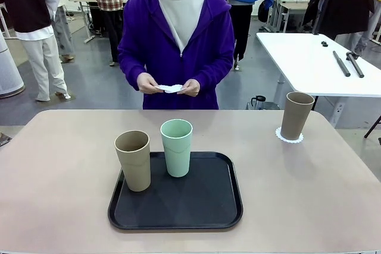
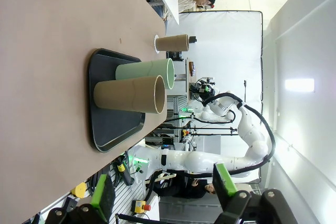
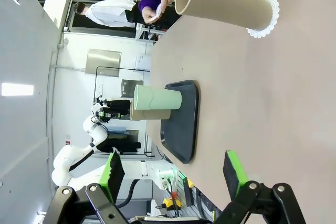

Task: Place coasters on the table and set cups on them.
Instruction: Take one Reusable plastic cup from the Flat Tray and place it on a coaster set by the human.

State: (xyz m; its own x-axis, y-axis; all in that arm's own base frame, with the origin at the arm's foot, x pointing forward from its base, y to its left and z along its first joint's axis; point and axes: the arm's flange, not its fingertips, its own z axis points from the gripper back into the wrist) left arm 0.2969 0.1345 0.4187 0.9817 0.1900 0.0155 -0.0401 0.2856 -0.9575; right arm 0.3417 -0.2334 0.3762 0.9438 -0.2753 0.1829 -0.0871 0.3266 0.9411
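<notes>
Left gripper [image 2: 164,184] — black, green-padded, released, its fingers spread wide with nothing between them. Large beige-pink matte table [image 1: 59,176] bearing, at its middle on the robot's side, a black rounded rectangular tray [image 1: 202,206]. On the tray's left part stands a tall matte tan-brown tapered cup [image 1: 134,160], upright. Just to its right and slightly farther back is a mint green cup [image 1: 177,147] of like shape, upright, close but apart. Beyond the far edge stands a person in a purple hooded jacket. The person's right hand [image 1: 147,82] and the person's left hand [image 1: 191,88] pinch a white scalloped paper coaster [image 1: 171,88]; whether one or several, cannot tell. On the table's far right stands a second tan-brown cup [image 1: 296,115], upright on a white lacy coaster [image 1: 290,141] whose edge shows around its base. Right gripper [image 3: 173,163] — likewise released, holding nothing.
</notes>
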